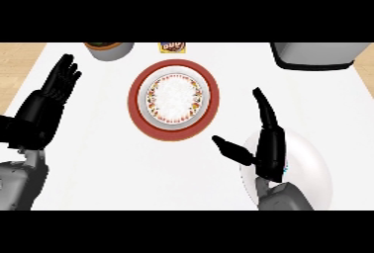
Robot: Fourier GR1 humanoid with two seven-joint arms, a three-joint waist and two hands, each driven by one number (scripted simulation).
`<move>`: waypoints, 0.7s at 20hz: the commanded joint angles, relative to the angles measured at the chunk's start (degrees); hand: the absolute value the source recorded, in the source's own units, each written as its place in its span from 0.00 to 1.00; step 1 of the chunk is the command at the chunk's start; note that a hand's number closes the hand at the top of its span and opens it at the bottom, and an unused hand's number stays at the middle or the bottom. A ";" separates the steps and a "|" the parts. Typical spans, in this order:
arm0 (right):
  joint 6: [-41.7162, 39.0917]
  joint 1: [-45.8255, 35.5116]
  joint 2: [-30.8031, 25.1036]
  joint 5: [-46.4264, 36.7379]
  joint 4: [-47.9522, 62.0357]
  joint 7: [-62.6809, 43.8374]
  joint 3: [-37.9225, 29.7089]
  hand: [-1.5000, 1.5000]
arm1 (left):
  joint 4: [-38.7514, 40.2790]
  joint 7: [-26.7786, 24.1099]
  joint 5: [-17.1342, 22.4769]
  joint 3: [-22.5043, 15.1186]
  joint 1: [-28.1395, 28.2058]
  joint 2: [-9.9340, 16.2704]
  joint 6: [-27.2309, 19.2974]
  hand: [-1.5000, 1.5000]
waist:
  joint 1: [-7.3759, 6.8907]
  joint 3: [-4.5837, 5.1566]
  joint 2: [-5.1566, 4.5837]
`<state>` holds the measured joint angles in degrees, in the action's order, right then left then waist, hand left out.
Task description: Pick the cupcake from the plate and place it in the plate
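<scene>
- The right hand (267, 148) hovers over a plain white plate (315, 163) at the counter's (102, 138) near right, fingers straight, thumb spread wide, holding nothing.
- The left hand (51, 99) rests open at the left edge, fingers up.
- A red-rimmed patterned plate (174, 99) sits mid-counter.
- I can't see the cupcake on either plate.
- A small packet (173, 47) at the far edge carries lettering too small to read.
</scene>
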<state>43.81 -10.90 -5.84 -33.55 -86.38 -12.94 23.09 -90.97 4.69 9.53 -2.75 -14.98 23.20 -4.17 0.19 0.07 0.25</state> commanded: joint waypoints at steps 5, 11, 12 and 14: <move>-21.28 0.30 -9.54 -11.34 -6.78 -27.60 -1.28 0.00 | -1.55 -0.30 -0.08 0.91 2.09 0.34 0.20 0.50 | 1.02 0.24 0.58; -44.24 -5.29 -10.94 -9.09 -9.31 -46.86 1.24 0.00 | -0.09 0.75 0.08 0.40 -0.07 0.04 1.00 0.50 | 0.58 0.25 0.14; -47.81 -5.76 -9.53 -6.55 -10.52 -50.14 1.57 0.00 | -0.89 -1.19 0.26 1.23 1.32 0.21 1.09 0.50 | -0.05 0.26 0.23; -53.79 -5.08 -9.95 -2.81 -13.50 -54.60 0.98 0.00 | 0.04 -1.50 -0.65 0.87 1.82 -0.37 0.51 0.50 | 0.55 0.16 0.14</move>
<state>2.18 -14.96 -15.45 -40.62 -96.26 -56.86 24.04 -91.41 4.42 9.42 -1.74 -14.04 23.43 -3.56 0.73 0.31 0.51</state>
